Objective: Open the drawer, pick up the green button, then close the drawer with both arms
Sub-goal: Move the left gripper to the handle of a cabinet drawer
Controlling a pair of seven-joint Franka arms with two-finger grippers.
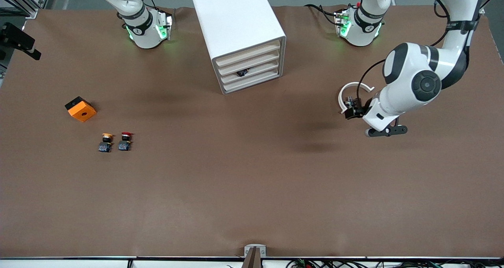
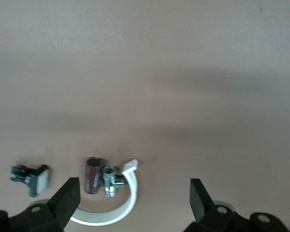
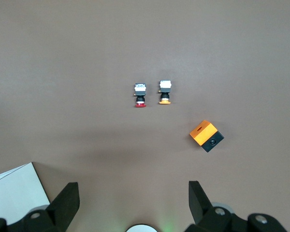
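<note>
The white cabinet (image 1: 236, 27) stands at the middle of the table's robot edge; its corner (image 3: 14, 193) shows in the right wrist view. Its third drawer (image 1: 260, 69) sits flush with the other cream fronts, and a small dark piece (image 1: 242, 73) shows at its front. The button is hidden. My left gripper (image 1: 354, 111) (image 2: 134, 188) hangs open over a white C-shaped ring (image 1: 354, 88) (image 2: 121, 208) toward the left arm's end. My right gripper (image 3: 134, 191) is open and empty, high over the table, and only the right arm's base (image 1: 145, 27) and gripper show in the front view.
By the ring lie a brown cylinder (image 2: 93, 175), a metal fitting (image 2: 111, 181) and a small white-faced part (image 2: 31, 178). Toward the right arm's end sit an orange block (image 1: 80, 108) (image 3: 206, 136), a yellow-capped button (image 1: 105, 142) (image 3: 165, 92) and a red-capped button (image 1: 125, 140) (image 3: 140, 94).
</note>
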